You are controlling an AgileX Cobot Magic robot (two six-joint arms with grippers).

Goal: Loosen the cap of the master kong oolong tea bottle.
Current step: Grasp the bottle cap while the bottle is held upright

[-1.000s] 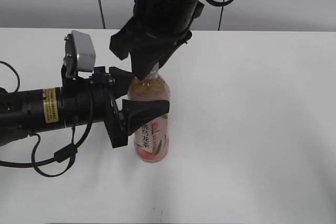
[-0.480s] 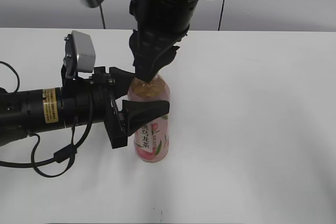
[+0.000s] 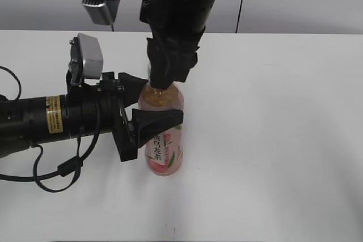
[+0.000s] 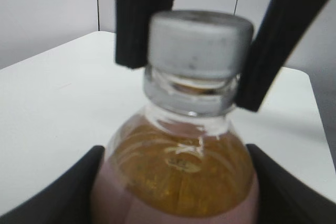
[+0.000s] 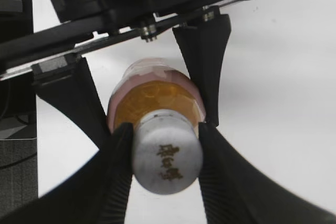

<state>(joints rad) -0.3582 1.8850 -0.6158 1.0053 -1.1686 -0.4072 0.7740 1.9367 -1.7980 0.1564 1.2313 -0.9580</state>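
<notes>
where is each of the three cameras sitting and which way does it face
Exterior: chest height in front of the table, slanting down; shows both arms, left gripper round the bottle, right gripper on top.
Left wrist: level with the bottle's shoulder, looking sideways at the cap; own fingers at the bottom corners.
Right wrist: above, looking down on the cap; own fingers pinching it.
Shared: both wrist views show cap, bottle and the other gripper.

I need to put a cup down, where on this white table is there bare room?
Free: the white table right of the pink-labelled clear plastic tea bottle, and the front strip. Crowded: the left, where the left gripper clamps the bottle, and above it, where the right gripper grips the white ribbed cap.
</notes>
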